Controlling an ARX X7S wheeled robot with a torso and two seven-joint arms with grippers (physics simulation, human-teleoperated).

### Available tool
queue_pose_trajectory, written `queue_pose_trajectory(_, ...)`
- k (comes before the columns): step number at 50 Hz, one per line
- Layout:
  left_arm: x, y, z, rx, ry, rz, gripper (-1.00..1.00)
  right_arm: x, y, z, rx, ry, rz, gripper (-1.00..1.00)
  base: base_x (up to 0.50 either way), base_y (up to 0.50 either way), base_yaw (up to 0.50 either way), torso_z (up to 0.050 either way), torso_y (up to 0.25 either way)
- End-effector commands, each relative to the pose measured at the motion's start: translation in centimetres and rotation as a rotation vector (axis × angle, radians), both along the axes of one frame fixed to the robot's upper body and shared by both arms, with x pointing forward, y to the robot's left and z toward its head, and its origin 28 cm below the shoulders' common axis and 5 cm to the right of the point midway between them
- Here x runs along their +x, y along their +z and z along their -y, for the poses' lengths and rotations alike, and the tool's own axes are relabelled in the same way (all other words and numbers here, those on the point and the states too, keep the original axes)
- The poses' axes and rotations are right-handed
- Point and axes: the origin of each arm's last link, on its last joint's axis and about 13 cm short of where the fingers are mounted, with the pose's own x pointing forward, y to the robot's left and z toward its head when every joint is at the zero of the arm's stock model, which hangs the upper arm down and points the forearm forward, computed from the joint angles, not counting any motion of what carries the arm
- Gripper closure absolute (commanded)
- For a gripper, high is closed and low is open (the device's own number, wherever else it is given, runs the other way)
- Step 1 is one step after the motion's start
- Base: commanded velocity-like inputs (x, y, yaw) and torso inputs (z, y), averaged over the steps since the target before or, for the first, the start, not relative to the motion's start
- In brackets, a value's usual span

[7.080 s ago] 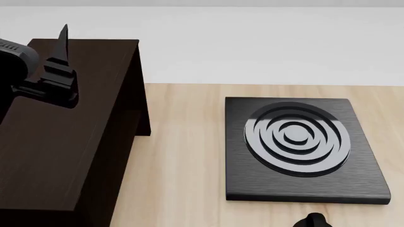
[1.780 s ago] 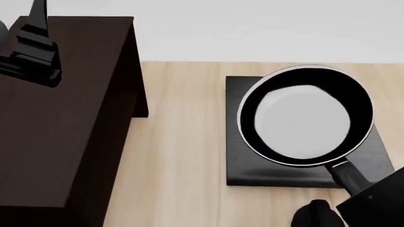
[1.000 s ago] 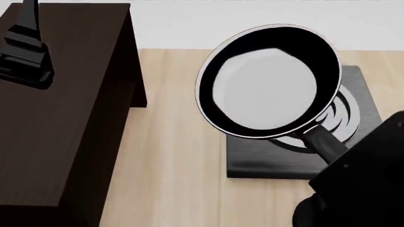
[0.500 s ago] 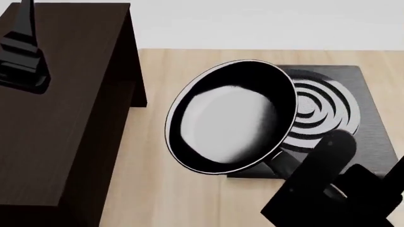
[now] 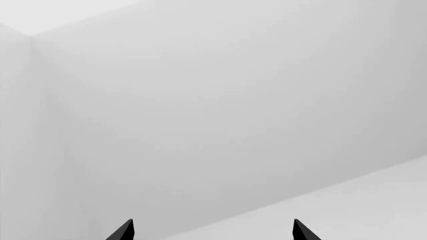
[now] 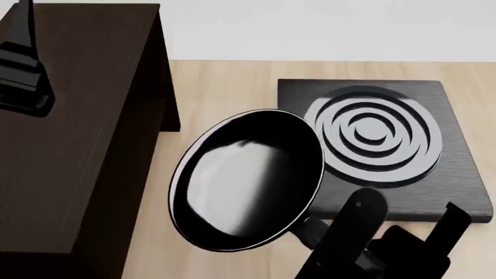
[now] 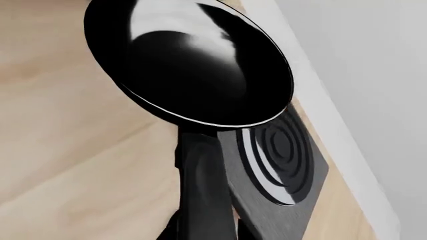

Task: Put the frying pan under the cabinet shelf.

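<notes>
The right gripper holds the round black frying pan by its handle, tilted, beside the big dark brown wooden cabinet. The left gripper's fingers are spread, holding nothing.

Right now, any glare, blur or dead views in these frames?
Head view: sharp; a soft pale sheen streaks the frying pan inside.
Right wrist view: the same sheen near the pan's far rim; the burner plate rings look crisp.
Left wrist view: only a blank pale wall and the left gripper tips.
</notes>
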Motion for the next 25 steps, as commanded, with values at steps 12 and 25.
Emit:
queue_pose_trajectory(12, -0.5, 0.3, -0.1, -0.001, 0.005, 0.014, -1.0, -0.1, -0.2, -0.5, 0.049, -0.002, 0.035, 1.0, 0.0, 0.0, 0.0, 0.001, 0.001)
queue_pose_trajectory(25, -1.2, 0.3, -0.1, -0.002, 0.003, 0.024, -1.0, 1.0, -0.7, -0.7, 0.023, -0.025, -0.027, 1.0, 0.0, 0.0, 0.0, 0.0, 0.002)
